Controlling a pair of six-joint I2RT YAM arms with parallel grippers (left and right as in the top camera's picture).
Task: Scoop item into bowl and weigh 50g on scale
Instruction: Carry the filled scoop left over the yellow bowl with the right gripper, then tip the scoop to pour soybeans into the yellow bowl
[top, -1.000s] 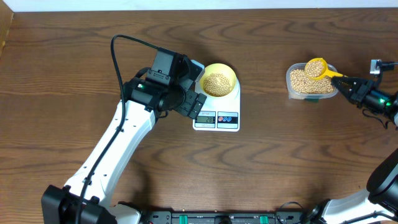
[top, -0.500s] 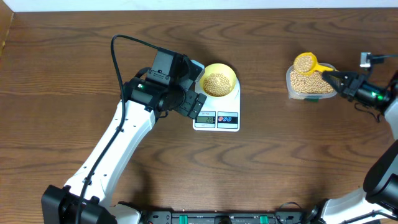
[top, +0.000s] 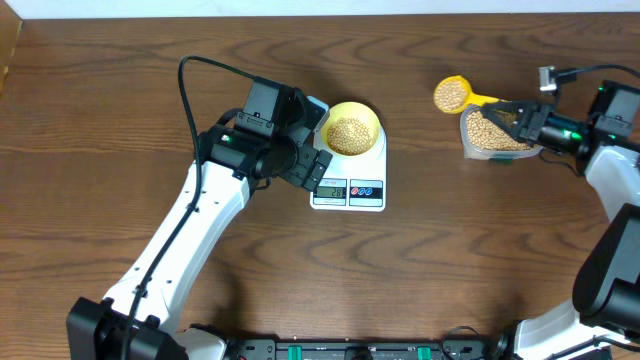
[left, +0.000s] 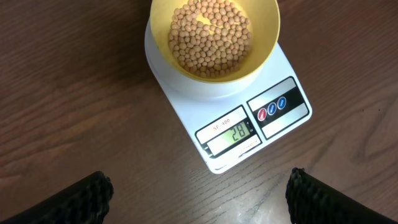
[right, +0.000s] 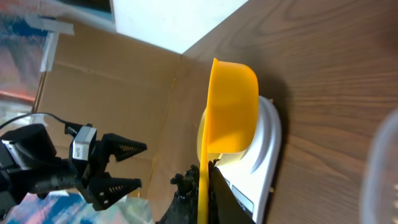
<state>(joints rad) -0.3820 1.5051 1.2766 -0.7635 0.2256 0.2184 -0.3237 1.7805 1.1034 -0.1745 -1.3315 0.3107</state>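
Observation:
The pale yellow bowl sits on the white scale and holds tan beans. In the left wrist view the bowl of beans is on the scale, whose display reads 28. My left gripper is open and empty, just left of and in front of the scale. My right gripper is shut on the handle of the bright yellow scoop, which is full of beans and held left of the clear tub. The right wrist view shows the scoop from below.
The clear plastic tub of beans stands at the right of the brown wooden table. The left arm stretches from the front left toward the scale. The table's far edge runs along the top.
My right gripper has lifted the filled scoop out of the tub and carried it left, toward the scale. The left arm and the bowl have not moved.

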